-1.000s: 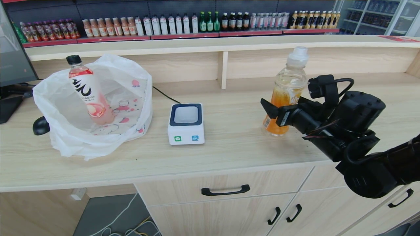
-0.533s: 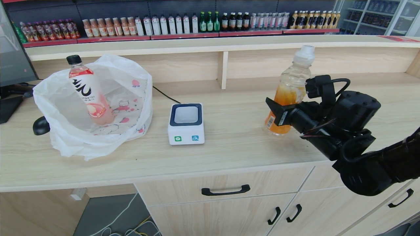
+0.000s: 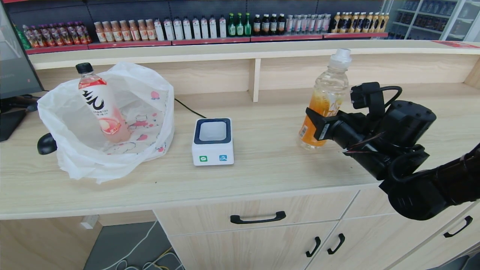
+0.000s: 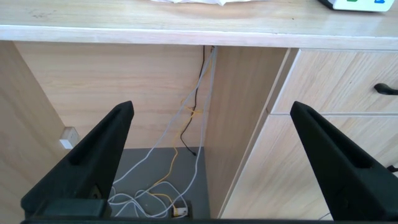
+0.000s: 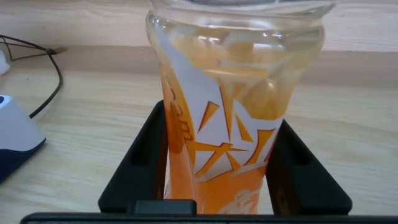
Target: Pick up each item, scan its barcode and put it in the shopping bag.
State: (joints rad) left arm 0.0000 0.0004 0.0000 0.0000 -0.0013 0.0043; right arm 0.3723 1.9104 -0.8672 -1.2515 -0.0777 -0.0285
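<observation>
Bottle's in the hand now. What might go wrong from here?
The right hand grips the orange bottle below its middle and it leans, so it may pivot or slip. Its barcode sits on its side while the scanner faces up, so the scan may miss. The bag is floppy with a pink bottle leaning inside; the drop may knock it over.

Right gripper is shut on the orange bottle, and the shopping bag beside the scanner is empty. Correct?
Not quite. The shopping bag is not empty: a pink bottle with a black cap stands in it, as the head view shows. The right gripper is indeed shut on the orange bottle.
</observation>
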